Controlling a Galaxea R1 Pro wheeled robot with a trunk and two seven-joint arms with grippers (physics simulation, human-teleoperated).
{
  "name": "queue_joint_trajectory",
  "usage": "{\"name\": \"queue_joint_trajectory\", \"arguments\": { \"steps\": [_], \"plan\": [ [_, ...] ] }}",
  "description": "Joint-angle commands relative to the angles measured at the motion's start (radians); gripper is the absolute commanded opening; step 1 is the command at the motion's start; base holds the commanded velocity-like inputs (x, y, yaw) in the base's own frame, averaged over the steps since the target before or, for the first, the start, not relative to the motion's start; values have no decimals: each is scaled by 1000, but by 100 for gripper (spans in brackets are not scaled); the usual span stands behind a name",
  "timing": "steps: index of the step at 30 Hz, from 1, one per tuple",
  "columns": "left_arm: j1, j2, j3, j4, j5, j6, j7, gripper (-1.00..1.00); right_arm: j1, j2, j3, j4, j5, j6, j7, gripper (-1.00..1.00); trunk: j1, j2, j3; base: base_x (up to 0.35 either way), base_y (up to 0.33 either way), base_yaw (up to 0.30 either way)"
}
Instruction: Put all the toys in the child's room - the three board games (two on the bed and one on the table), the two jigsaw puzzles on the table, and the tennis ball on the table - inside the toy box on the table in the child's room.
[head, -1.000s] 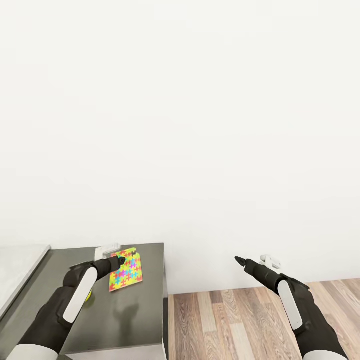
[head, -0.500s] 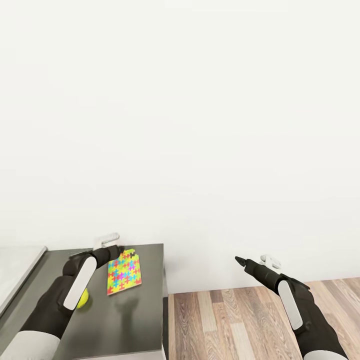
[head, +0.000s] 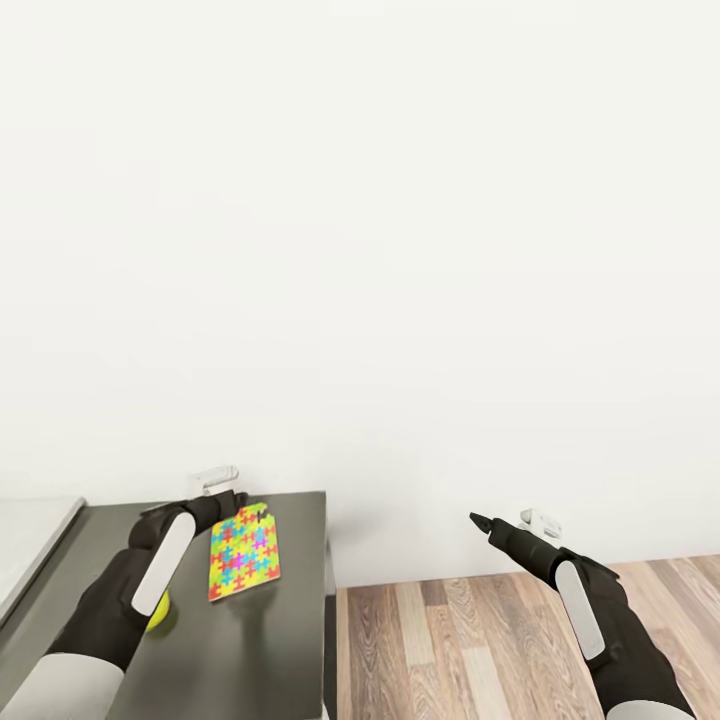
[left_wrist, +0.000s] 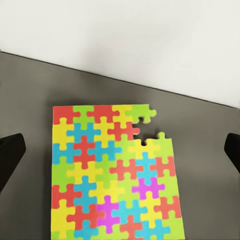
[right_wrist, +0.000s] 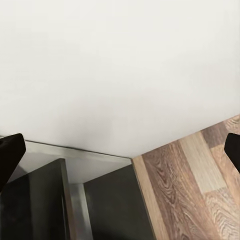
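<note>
Hovering over jigsaw puzzle (left_wrist: 115, 175), left jaws (left_wrist: 120, 150) spread wide, empty, one tip each side of board, not touching. Puzzle lies flat on dark counter (head: 290, 620) just ahead of left jaws, long axis running away toward wall (one corner piece missing). Tennis ball (head: 158, 610) beside left forearm. Right jaws (head: 482, 521) also wide, empty, well apart over wood floor (head: 480, 650); left arm nearer.

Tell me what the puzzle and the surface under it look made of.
The jigsaw puzzle looks like thin matte card or foam: flat bright interlocking pieces, no glare, one corner piece missing. The dark-grey cabinet top looks like smooth satin laminate or metal; it carries soft shadows in the head view. Neither is certain.
</note>
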Motion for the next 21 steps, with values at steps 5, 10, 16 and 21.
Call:
{"name": "queue_joint_trajectory", "arguments": {
  "steps": [5,10,16,21],
  "plan": [
    [-1,-4,-3,27,-20,-34,11,100,-1,0,-2,-1,-1,6,4,100,1,-2,-10,150,0,0],
    [-1,-6,-4,34,-38,-41,12,100,-1,-1,-2,-1,-1,6,4,100,1,-2,-18,155,0,0],
    [-1,-3,-5,28,-46,-31,12,100,-1,-1,-2,-1,-1,6,4,100,1,-2,-27,58,0,0],
    [-1,-3,-5,18,-47,15,19,100,-1,0,-2,-1,-1,5,4,100,1,-2,-31,17,0,0]
  ]
}}
